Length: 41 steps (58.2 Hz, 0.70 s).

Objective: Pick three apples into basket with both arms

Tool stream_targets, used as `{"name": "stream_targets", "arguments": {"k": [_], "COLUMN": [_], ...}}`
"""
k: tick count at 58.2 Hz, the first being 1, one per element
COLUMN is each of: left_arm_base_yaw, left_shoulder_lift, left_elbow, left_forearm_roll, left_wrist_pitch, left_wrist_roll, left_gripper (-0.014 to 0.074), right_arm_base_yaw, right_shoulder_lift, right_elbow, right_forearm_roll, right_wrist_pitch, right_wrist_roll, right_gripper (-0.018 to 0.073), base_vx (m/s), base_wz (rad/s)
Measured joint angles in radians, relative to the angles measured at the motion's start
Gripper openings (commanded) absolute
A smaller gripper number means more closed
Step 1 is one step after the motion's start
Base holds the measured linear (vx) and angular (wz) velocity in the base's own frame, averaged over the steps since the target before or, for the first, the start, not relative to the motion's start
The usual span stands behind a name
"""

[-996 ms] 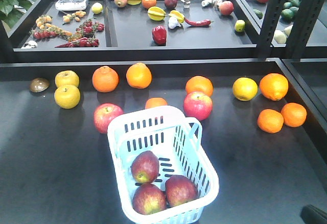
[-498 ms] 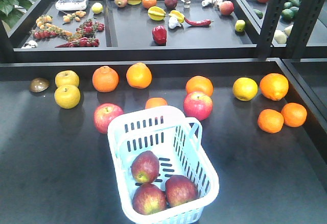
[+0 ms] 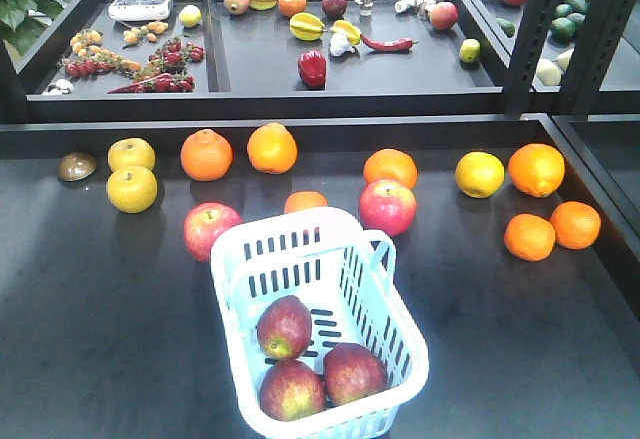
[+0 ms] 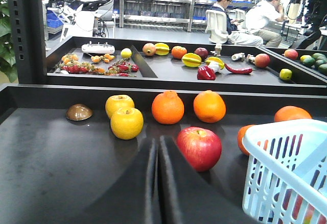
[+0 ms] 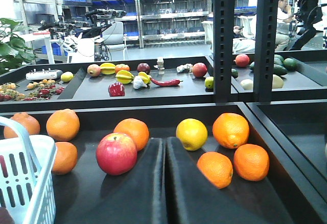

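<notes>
Three deep red apples (image 3: 284,326) (image 3: 291,389) (image 3: 353,372) lie together inside the pale blue-white basket (image 3: 290,231), which stands at the front middle of the black table. Neither arm shows in the front view. In the left wrist view my left gripper (image 4: 157,139) is shut and empty, low over the table, left of the basket (image 4: 276,147). In the right wrist view my right gripper (image 5: 164,140) is also shut with nothing in it, to the right of the basket (image 5: 28,150).
Two pink-red fruits (image 3: 207,230) (image 3: 387,207) sit just behind the basket. Oranges (image 3: 206,154) (image 3: 536,169) and yellow fruits (image 3: 131,188) (image 3: 479,174) are spread along the back of the table. A raised tray (image 3: 260,99) with mixed produce runs behind. Black posts (image 3: 535,29) stand at the right.
A black piece of the right arm at the bottom right corner of the front view has left the view. The basket and the fruit have not moved.
</notes>
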Motion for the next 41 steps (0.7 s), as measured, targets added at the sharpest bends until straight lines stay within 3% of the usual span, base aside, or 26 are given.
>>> {"name": "stream_targets", "arguments": {"k": [41], "left_arm_base_yaw": [0.0], "left_shoulder_lift": [0.0], "left_elbow": [0.0], "left_forearm_roll": [0.0], "left_wrist_pitch": [0.0], "left_wrist_roll": [0.0], "left_gripper": [-0.0006], "right_arm_base_yaw": [0.0], "right_shoulder_lift": [0.0], "right_elbow": [0.0], "right_forearm_roll": [-0.003], "right_wrist_pitch": [-0.003], "right_wrist_roll": [0.0], "right_gripper": [-0.0005], "base_vx": [0.0], "base_wz": [0.0]}}
